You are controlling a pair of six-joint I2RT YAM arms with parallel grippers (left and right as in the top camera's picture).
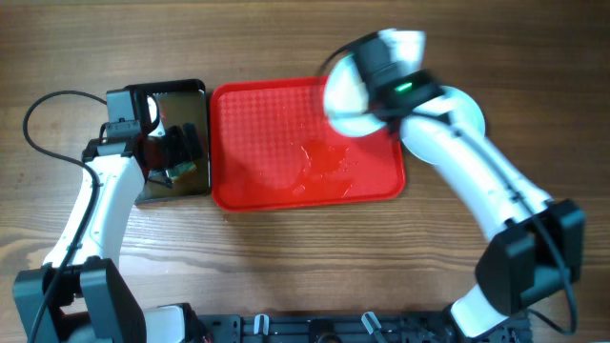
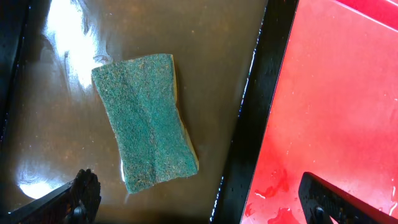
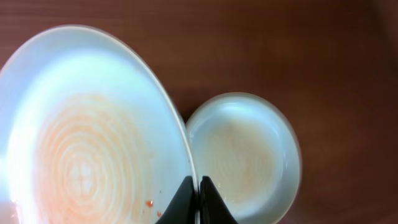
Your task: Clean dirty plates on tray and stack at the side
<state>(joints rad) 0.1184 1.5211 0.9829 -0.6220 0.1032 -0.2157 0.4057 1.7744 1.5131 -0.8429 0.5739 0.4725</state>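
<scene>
Tray mostly open, far right corner blocked
The tray (image 1: 267,143) floor lies bare from its left rim to the middle; the right arm (image 1: 457,162) and its raised plate (image 1: 345,95) hang over the far right corner, a second plate (image 1: 472,110) lies just beyond, and the pan (image 1: 181,87) with the left arm (image 1: 105,200) above it closes off the left side

Green scouring sponge (image 2: 146,121) lying flat on the glossy brown floor of black pan (image 2: 249,124), glare patches nearby, red tray (image 2: 336,106) just beside the pan's rim, wet droplets near its edge, left gripper (image 2: 202,204) tips spread wide, holding nothing
</scene>
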